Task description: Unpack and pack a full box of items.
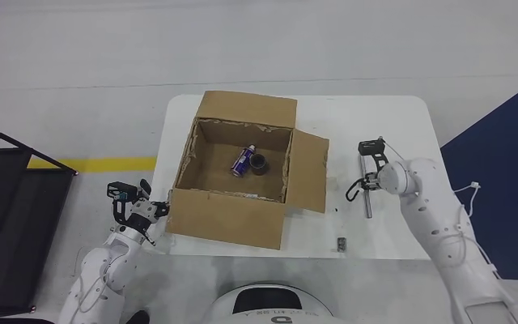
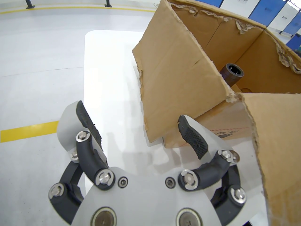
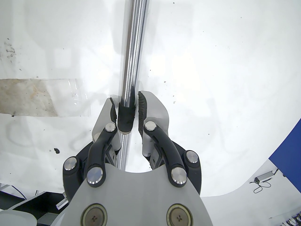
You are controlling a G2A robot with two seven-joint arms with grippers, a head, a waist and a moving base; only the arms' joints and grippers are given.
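Note:
An open cardboard box [image 1: 231,217] stands on the white table [image 1: 380,121] with its flaps spread. On its floor lie a blue and white can [image 1: 242,160] and a black cylinder [image 1: 260,165], whose open end also peeks over the box [image 2: 178,71] wall as the cylinder [image 2: 231,72]. My left gripper [image 2: 130,111] is open and holds nothing, just off the box's near left corner, by the table's edge [image 1: 131,193]. Right of the box, my right gripper [image 3: 127,97] is closing on a shiny metal rod [image 3: 135,36] at its black sleeve, low over the table [image 1: 367,180].
A small dark part [image 1: 341,242] lies near the table's front edge, right of the box. A worn patch of clear tape [image 3: 35,97] is stuck to the tabletop beside the rod. A black rack [image 1: 24,202] stands on the floor at the far left.

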